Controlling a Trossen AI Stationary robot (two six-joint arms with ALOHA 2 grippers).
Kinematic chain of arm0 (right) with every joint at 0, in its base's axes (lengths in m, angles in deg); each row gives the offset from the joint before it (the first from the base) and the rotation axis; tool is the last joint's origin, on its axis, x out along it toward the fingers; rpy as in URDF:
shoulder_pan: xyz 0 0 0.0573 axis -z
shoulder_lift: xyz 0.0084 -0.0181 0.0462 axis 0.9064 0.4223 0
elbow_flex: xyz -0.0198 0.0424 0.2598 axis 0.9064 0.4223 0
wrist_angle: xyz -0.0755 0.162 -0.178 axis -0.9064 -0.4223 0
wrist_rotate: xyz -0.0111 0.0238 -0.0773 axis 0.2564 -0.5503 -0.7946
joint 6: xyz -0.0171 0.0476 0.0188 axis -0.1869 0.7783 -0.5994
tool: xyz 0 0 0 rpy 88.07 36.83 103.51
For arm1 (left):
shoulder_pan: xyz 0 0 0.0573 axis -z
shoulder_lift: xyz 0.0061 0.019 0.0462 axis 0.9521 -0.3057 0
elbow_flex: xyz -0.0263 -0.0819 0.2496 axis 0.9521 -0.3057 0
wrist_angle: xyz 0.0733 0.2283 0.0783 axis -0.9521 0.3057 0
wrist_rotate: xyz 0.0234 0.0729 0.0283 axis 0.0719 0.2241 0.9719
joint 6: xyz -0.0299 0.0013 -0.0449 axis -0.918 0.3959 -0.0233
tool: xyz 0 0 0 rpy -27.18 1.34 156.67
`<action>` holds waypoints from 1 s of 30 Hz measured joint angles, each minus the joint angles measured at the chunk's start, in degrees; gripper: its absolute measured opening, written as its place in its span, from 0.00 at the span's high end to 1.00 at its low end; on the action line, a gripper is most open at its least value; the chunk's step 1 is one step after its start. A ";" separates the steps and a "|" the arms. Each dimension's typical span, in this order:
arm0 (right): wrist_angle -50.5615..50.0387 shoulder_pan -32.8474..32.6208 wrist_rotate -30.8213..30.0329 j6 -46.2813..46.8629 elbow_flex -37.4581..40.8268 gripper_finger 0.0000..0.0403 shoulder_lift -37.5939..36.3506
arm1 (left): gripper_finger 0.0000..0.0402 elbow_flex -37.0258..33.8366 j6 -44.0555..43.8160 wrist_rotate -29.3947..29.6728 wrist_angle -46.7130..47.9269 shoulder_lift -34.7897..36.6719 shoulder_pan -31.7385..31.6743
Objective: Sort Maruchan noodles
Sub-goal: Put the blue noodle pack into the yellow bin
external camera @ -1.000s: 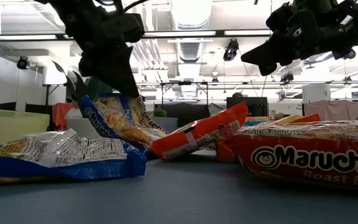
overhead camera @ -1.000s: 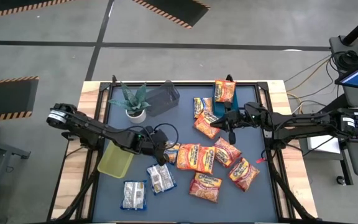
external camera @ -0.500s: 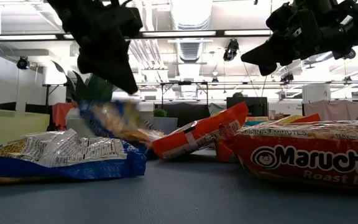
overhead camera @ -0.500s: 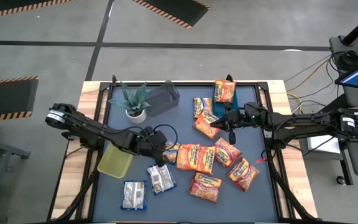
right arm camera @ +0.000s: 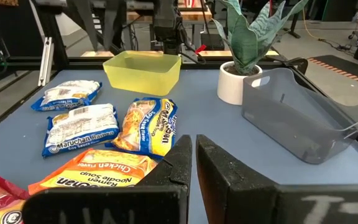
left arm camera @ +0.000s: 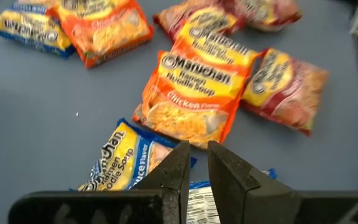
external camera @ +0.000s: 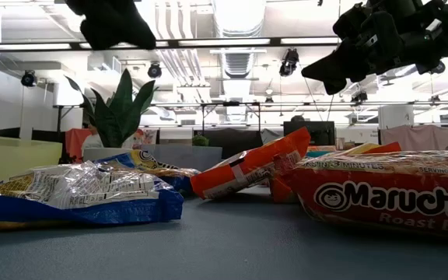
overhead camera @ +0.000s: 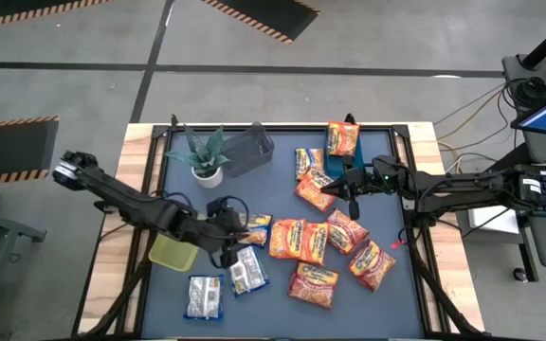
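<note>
Left gripper: raised above the mat, fingers drawn almost together with a thin slit between, gripping nothing; hangs over the near edge of the yellow-and-blue packet.
Left wrist view only: label side of that packet, lying flat, its corner tucked under the orange chicken packet; a whitish packet's edge just under the fingers; more orange-red packets farther on.
Low view only: foil packet with blue edge nearest the lens, a roast-beef Maruchan packet close on the other side, an orange packet propped up at a tilt behind; left gripper only a dark shape at the top edge.
High view only: whole layout; left gripper near the mat's middle, between the yellow bin and the orange-red cluster; two whitish packets toward the near edge; yellow-and-blue packet just beside the gripper.
Right gripper: waits closed and empty, held above the far part of the orange-red cluster.
Right wrist view only: shut fingers over a chicken packet; beyond them the yellow-and-blue packet, two whitish packets, then the yellow bin, clear grey bin and potted plant.
</note>
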 joint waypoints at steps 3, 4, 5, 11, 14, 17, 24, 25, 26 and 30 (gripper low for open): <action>0.00 0.00 0.00 0.00 0.00 0.97 0.00 | 0.91 0.00 -0.29 -0.02 0.19 1.77 0.43; 0.00 0.00 0.00 0.02 0.00 0.97 0.00 | 0.91 0.00 -0.78 -0.02 0.49 2.17 0.43; 0.00 0.00 0.00 0.00 0.00 0.97 0.00 | 0.91 0.00 -1.73 0.03 1.17 2.37 0.41; 0.00 0.00 0.00 0.00 0.00 0.97 0.00 | 0.88 -0.03 -18.79 2.00 12.79 1.20 -1.68; -0.01 0.00 0.00 0.02 0.00 0.97 0.00 | 0.80 -0.43 -23.83 2.83 16.80 -0.44 -2.28; -0.02 -0.02 0.00 0.04 0.00 0.97 0.00 | 0.69 -1.27 -25.73 4.98 16.53 -2.04 -3.11; 0.02 -0.02 0.00 0.07 0.00 0.97 0.00 | 0.45 -3.08 -38.28 7.48 16.40 -7.21 -6.45; 0.00 -0.02 0.00 0.11 0.00 0.97 0.00 | 0.43 -3.13 -38.90 7.42 16.11 -8.24 -6.65; 0.02 -0.02 0.00 0.13 0.00 0.97 0.00 | 0.42 -3.13 -39.00 7.28 15.60 -9.17 -6.74; 0.07 -0.02 0.00 0.16 0.00 0.97 0.00 | 0.42 -3.15 -39.22 7.00 15.08 -11.56 -6.74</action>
